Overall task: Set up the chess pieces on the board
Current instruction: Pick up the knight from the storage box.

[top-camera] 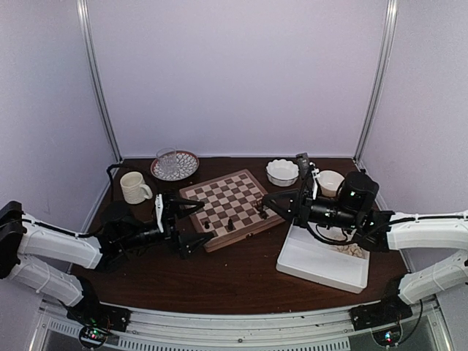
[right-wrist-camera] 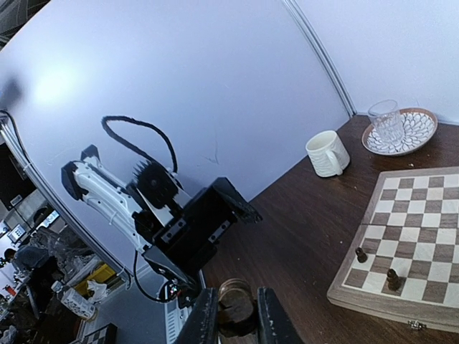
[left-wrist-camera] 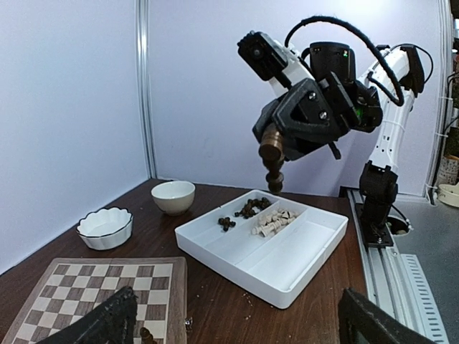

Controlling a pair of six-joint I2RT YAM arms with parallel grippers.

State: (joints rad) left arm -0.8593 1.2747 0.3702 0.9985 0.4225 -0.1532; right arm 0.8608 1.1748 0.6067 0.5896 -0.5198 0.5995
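- Our right gripper [right-wrist-camera: 237, 317] is closed most of the way on a dark piece [left-wrist-camera: 272, 168], with a finger pressed against each side of its round end.
- In the left wrist view, the piece's long axis runs close to upright, broad end up at the fingers and narrow end hanging down. If the broad end is the base, we judge that the wrist has to turn it over before it can stand.
- The board [top-camera: 232, 191] lies to the left of this gripper. The gripper hangs at the board's right edge, so the carry is short and leftward.
- Two dark pieces [right-wrist-camera: 361, 254] already stand on the two nearest rows, and we must place clear of them.
- Our left gripper [top-camera: 199, 223] is spread wide and holds nothing, close to the board's near left corner.
- The tray [left-wrist-camera: 237, 274] with the remaining loose pieces sits on the right side, so the right arm is the nearer one for fetching.
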